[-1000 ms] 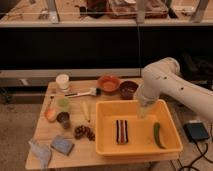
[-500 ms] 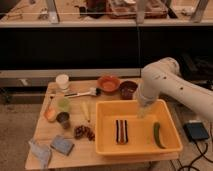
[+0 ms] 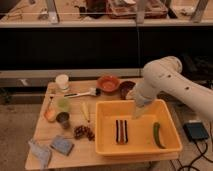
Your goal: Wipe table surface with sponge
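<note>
Over the back part of the yellow tub (image 3: 102, 131), the gripper (image 3: 136, 115) is hanging from the white arm (image 3: 167, 82), pointing down with its fingers spread and pinching nothing. Just below and in front of the gripper, a dark striped block (image 3: 121, 131) is lying on the tub floor. A green vegetable (image 3: 157, 135) is lying off to the gripper's other side, near the tub's right wall in the view.

The sponge (image 3: 62, 145) is sitting well apart from the gripper, far toward the left of the view and nearer the front edge of the counter (image 3: 44, 131). It is lying flat and untouched, just beside a grey cloth (image 3: 41, 152).

Between the sponge and the gripper, a brown cone-like lump (image 3: 84, 132) is resting outside the tub's left wall. Behind the gripper, an orange bowl (image 3: 108, 83) and a dark bowl (image 3: 126, 89) are standing side by side. Farther left of them, a brush (image 3: 80, 93), a white cup (image 3: 62, 81), a green cup (image 3: 63, 104) and a dark cup (image 3: 63, 119) are sitting on the counter.
</note>
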`<state>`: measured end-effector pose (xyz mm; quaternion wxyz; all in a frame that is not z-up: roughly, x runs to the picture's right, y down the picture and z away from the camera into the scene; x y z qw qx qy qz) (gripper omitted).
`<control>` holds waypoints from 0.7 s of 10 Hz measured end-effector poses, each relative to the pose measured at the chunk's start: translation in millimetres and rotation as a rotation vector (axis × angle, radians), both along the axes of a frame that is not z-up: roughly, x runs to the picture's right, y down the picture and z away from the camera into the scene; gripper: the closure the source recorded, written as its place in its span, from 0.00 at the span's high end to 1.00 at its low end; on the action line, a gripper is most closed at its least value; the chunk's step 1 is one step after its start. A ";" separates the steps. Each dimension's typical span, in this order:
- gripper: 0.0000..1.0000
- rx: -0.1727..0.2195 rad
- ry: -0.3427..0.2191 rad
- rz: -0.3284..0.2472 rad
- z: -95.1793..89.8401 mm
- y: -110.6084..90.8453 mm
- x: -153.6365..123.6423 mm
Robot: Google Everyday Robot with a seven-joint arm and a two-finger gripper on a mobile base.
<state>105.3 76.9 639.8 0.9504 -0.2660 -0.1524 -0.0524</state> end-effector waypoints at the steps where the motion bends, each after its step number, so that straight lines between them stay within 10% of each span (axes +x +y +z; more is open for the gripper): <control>1: 0.65 0.002 -0.035 -0.011 -12.3 -0.1 -20.2; 7: 0.65 -0.051 -0.213 -0.061 -69.3 28.2 -170.0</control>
